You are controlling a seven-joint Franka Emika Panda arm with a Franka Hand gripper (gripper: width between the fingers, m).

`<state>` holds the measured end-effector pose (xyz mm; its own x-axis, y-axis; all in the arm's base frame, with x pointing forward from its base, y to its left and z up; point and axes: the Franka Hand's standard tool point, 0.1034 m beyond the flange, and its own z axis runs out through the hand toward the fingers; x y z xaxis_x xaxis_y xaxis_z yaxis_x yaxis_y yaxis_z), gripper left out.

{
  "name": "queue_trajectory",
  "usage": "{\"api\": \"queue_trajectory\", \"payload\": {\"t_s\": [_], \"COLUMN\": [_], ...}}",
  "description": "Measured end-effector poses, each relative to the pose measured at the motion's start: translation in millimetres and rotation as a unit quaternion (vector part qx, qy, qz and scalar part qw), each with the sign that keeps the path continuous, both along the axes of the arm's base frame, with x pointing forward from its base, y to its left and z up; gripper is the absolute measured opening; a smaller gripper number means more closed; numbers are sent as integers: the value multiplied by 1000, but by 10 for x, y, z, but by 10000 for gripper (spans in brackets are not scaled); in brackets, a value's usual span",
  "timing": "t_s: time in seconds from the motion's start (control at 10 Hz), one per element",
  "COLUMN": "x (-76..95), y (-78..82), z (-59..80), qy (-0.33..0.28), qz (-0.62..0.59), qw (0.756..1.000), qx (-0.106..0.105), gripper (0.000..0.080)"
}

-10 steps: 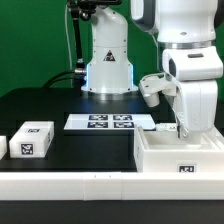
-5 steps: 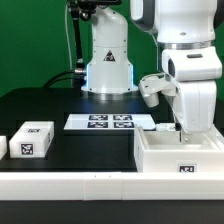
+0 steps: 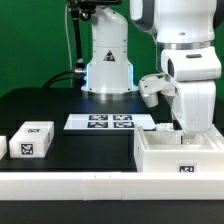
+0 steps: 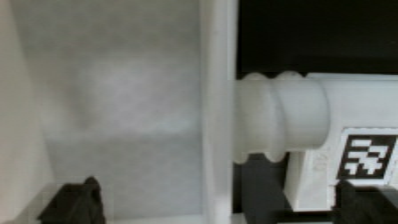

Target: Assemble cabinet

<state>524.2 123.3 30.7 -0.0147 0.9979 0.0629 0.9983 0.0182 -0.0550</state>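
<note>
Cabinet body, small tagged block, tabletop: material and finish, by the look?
Cabinet body: probably white plastic, moulded or printed. It is matt, even in colour, with softly rounded edges.
Small tagged block: same matt white plastic look.
Tabletop: black and matt with almost no glare. It could be cloth or a coated board; the pictures do not settle which.

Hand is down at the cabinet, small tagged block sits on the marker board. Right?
No. The hand is down at the cabinet, but the small tagged block sits on the table, apart from the marker board, toward the exterior view's left. The exterior view shows it.
</note>
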Motion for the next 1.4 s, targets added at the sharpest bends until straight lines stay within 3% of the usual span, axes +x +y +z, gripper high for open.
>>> {"api": "queue_trajectory", "payload": {"t_s": [0.3,0.5,0.8,1.1,1.4], "x": [5,-5,-286,-661,-671], "y": [-3,-23,81,357,349], "z": [12,234,493,385,328], "qy": [-1,-11,-18,-27,-28], "qz": [-1,-3,-17,-20,-23], "qw": [1000,1000,1000,999,999], "qx": [0,-6,-13,3,6], "gripper": [649,649,649,649,649]}}
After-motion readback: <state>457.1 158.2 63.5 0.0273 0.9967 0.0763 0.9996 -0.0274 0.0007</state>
